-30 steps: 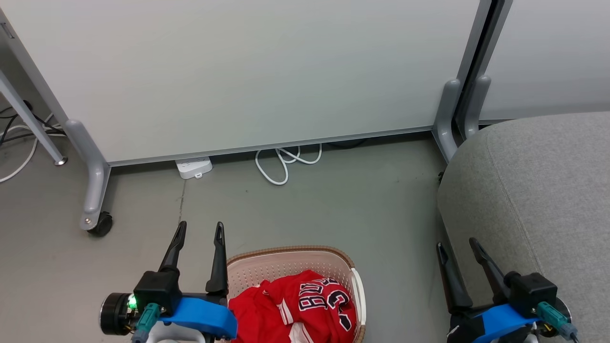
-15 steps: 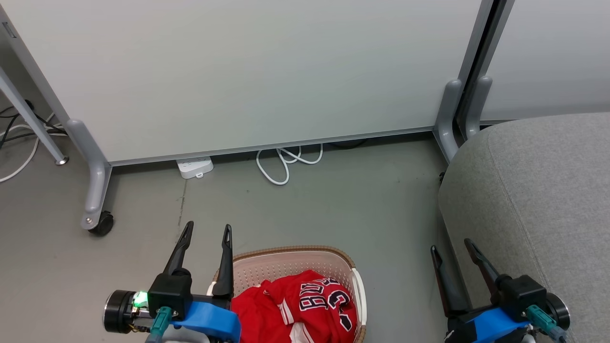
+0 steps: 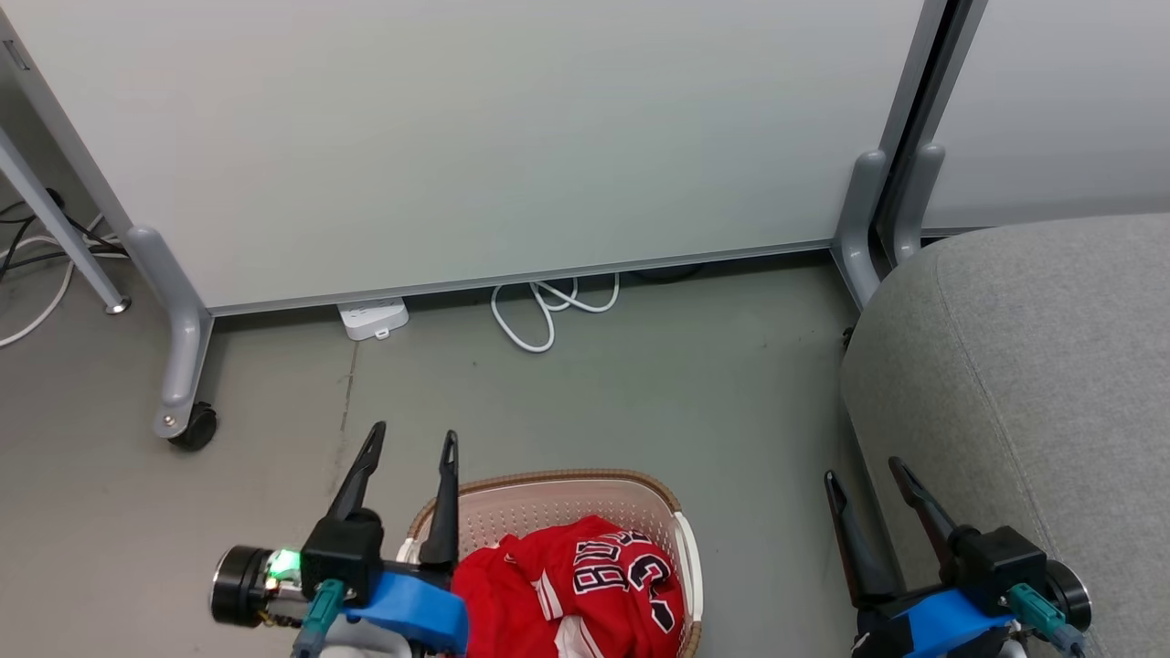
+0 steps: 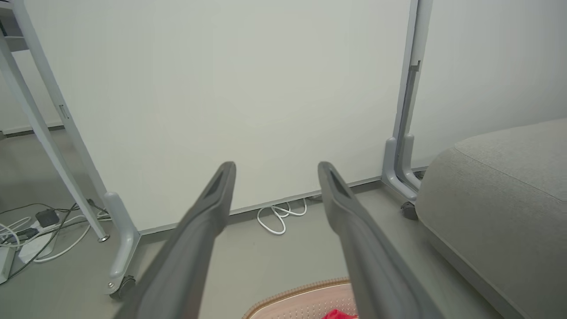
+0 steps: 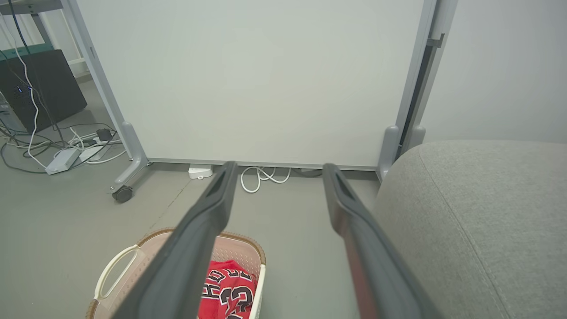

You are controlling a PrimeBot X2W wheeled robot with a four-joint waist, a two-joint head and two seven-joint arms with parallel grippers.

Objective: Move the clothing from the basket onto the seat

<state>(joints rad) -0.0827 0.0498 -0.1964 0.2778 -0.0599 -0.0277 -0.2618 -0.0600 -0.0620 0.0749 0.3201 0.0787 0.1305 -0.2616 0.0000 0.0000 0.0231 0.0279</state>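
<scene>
Red clothing (image 3: pixel 585 585) is bunched in the cream basket (image 3: pixel 567 489) on the floor at the bottom centre; the jersey's lettering faces up, also seen as clothing (image 5: pixel 226 290) inside the basket (image 5: pixel 248 248) in the right wrist view. My left gripper (image 3: pixel 411 441) hovers open at the basket's left rim, nothing between its fingers, and the basket's far rim (image 4: pixel 305 288) shows below them in the left wrist view. My right gripper (image 3: pixel 864 475) stands open and empty beside the front-left edge of the grey seat (image 3: pixel 1033 366).
A pale partition panel (image 3: pixel 475 137) on grey feet with a caster (image 3: pixel 192 428) stands behind. A white power strip (image 3: pixel 372 320) and coiled cable (image 3: pixel 548 315) lie at its foot. More cables (image 5: pixel 66 146) lie far left.
My left gripper has shifted right and forward, closer over the basket's left rim. The right gripper has drifted slightly left. The clothing has not moved.
</scene>
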